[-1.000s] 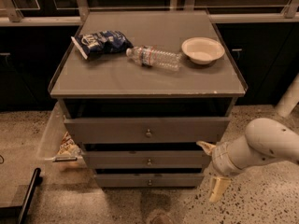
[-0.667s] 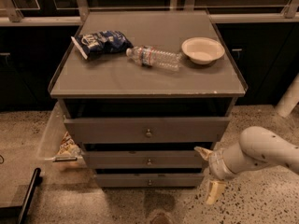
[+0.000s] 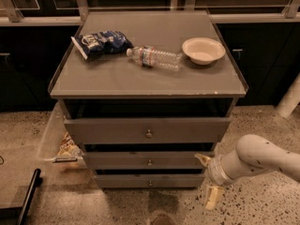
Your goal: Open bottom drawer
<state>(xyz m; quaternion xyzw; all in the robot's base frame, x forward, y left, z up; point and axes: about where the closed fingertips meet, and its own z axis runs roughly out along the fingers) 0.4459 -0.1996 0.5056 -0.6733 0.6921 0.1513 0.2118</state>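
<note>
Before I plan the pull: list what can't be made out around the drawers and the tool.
- Inside of the bottom drawer: camera view, hidden by its own front and by shadow.
- Arm: camera view, cut off by the right edge.
- Tool: open, at the bottom drawer's right end. Whether it touches the drawer cannot be told.
- Bag: print too blurred to read.
</note>
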